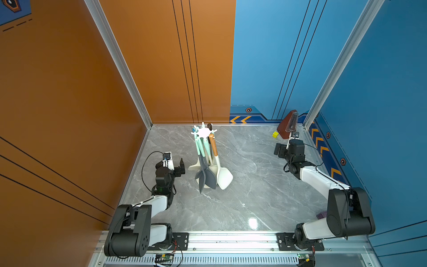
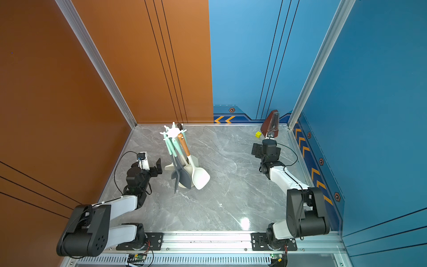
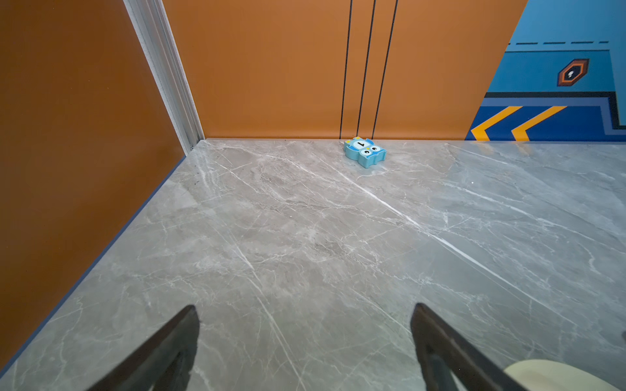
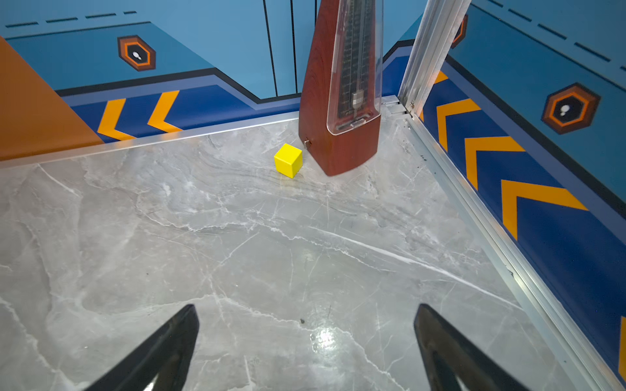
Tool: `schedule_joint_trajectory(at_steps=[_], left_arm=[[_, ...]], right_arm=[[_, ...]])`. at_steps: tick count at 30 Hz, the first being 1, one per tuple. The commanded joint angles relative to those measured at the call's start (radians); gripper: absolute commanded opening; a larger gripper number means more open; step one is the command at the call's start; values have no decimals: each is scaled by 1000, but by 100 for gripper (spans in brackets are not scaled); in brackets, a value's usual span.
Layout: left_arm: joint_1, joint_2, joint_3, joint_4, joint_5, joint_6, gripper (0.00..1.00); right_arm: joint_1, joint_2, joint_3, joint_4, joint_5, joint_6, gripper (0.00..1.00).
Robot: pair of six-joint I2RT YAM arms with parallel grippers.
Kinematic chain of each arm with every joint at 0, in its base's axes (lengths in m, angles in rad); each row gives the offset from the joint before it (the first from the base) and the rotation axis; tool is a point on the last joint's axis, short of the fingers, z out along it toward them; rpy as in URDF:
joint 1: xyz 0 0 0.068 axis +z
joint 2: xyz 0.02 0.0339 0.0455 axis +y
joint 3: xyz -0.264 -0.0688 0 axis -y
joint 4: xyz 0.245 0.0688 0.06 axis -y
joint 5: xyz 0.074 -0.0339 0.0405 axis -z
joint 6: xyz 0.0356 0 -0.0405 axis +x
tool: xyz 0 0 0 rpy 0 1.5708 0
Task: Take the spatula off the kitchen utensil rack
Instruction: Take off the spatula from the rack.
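The cream-white kitchen utensil rack (image 1: 203, 132) (image 2: 173, 132) stands upright toward the back of the marble table. Several utensils hang from its star-shaped top. Among them are a cream flat-bladed spatula (image 1: 223, 177) (image 2: 200, 178) with an orange-brown handle, and grey-bladed ones (image 1: 208, 178) with mint handles. My left gripper (image 1: 181, 167) (image 2: 158, 167) (image 3: 305, 306) is open and empty, just left of the hanging blades and apart from them. My right gripper (image 1: 278, 150) (image 2: 255, 149) (image 4: 306, 306) is open and empty near the back right corner, far from the rack.
A brown metronome (image 1: 287, 124) (image 4: 342, 101) and a yellow cube (image 1: 275, 134) (image 4: 288, 160) sit in the back right corner. A blue owl toy (image 3: 365, 152) lies by the back wall behind the rack. Orange and blue walls enclose the table on three sides.
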Motion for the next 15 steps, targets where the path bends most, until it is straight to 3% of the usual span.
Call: schedule_joint_trajectory(at_steps=[1,5,8,11,15], left_arm=[[1,-114,-34,-69,-13,-48,98],[-11,-260,-19,-253,9,-84,98],[-25,-372,-11,-370,-36,-125,98],[-90,-424,-1,-420,-42,-144,99],[-201,-496,42,-534,-146,-144,99]], right_arm=[[33,-22,7,-262,-58,75,100],[52,-97,-11,-306,-135,102,100],[59,-169,-17,-347,-139,114,100],[70,-235,-8,-393,-145,111,100],[83,-298,17,-457,-187,112,100]])
